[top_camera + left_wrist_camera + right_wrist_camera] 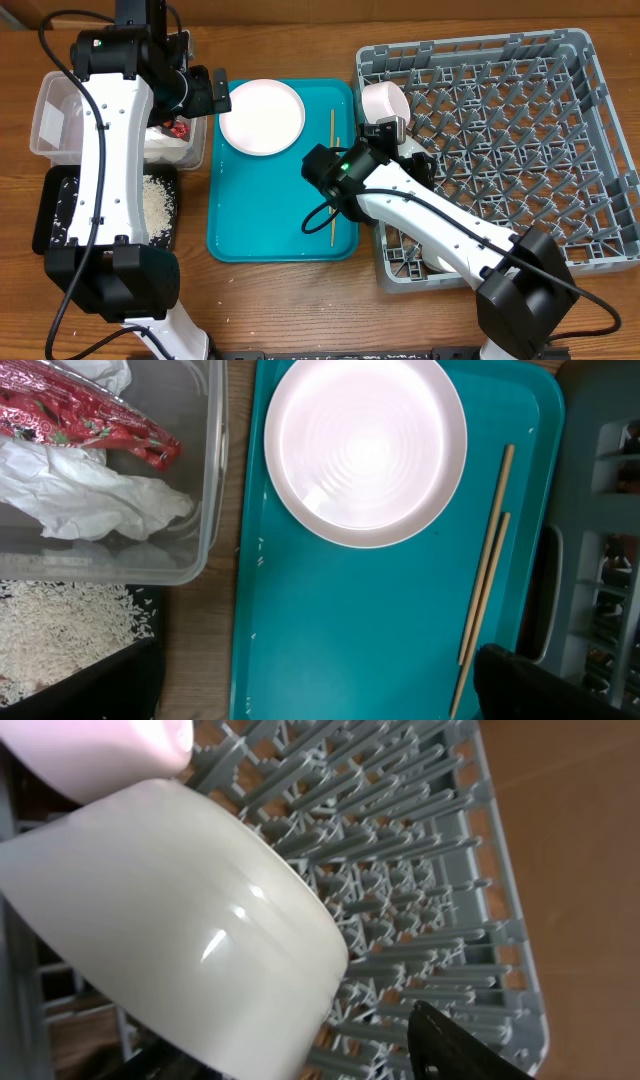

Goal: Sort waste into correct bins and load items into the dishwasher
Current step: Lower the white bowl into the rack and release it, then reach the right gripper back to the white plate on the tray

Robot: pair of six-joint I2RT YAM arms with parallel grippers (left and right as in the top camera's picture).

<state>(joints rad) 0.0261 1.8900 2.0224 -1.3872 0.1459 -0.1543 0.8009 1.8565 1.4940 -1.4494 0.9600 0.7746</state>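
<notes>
Teal tray (250, 225) plain teal. Plate (262, 116) white, faint pink tinge, concentric rings. Chopsticks (332, 180) pale tan wood. Rack (520, 130) grey, lattice floor. Tub (45, 110) clear; wrapper (90, 420) shiny red with small printed pattern, napkin (90, 500) white. Black tray (42, 215) speckled with white rice (158, 203). Bowl (170, 920) glossy pale cream-grey; dish (100, 750) above it pinkish-white. Table (300, 310) brown woodgrain. Left arm (112, 160), right arm (430, 215): white shells, black joints.

1 white plate (261, 117) sits on the teal tray (270, 215).
</notes>
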